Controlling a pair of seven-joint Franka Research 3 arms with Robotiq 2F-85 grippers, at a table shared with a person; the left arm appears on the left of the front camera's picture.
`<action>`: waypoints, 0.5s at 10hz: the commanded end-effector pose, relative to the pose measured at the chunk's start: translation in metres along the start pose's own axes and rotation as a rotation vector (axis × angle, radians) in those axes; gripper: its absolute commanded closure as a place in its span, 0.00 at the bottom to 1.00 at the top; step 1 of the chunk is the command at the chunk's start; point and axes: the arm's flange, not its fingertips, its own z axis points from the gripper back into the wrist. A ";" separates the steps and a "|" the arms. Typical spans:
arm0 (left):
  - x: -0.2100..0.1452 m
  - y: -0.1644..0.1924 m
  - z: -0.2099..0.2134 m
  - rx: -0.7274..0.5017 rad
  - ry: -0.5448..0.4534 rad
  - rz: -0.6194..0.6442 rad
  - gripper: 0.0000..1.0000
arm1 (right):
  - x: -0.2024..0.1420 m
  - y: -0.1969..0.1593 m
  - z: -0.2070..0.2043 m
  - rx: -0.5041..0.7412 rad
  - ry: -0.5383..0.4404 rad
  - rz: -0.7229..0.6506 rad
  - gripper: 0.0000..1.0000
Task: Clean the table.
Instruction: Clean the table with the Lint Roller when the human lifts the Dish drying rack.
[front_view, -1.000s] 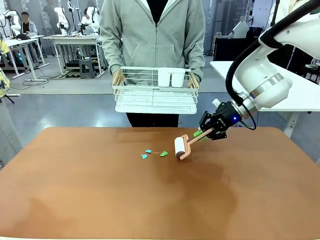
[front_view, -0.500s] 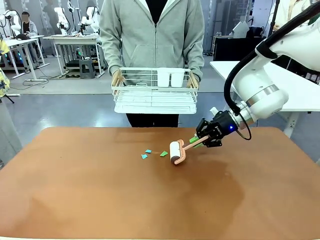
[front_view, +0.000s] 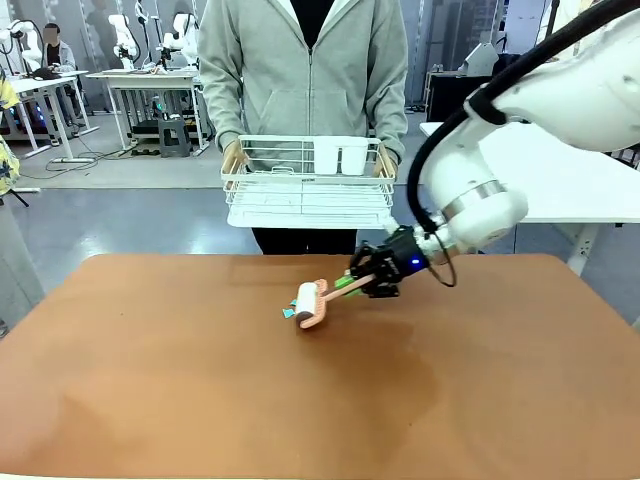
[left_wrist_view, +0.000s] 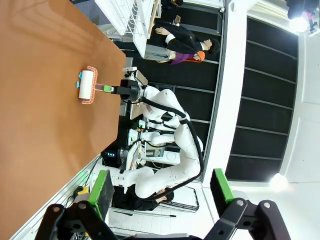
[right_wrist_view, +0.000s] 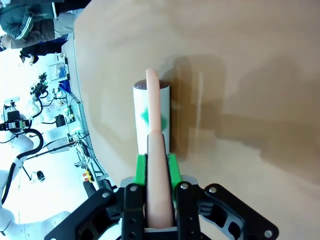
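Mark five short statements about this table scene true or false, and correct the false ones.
1. The right pincer is shut on the handle of the lint roller. True.
2. The left pincer grips a cloth. False: it is open and holds nothing.
3. The lint roller's white roll rests on the table. True.
4. The wire rack stands on the table. False: the person holds it in both hands, off the table at its far side.
5. A teal scrap lies on the table beside the roller. True.
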 end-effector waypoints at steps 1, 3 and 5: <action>-0.005 -0.001 0.002 0.004 0.010 -0.008 0.00 | -0.004 0.010 -0.061 -0.064 0.026 -0.001 0.79; -0.005 -0.001 0.002 0.004 0.010 -0.008 0.00 | -0.007 0.036 -0.102 -0.049 0.028 -0.014 0.79; -0.005 -0.001 0.002 0.004 0.010 -0.008 0.00 | -0.015 0.057 -0.111 -0.032 0.012 0.032 0.79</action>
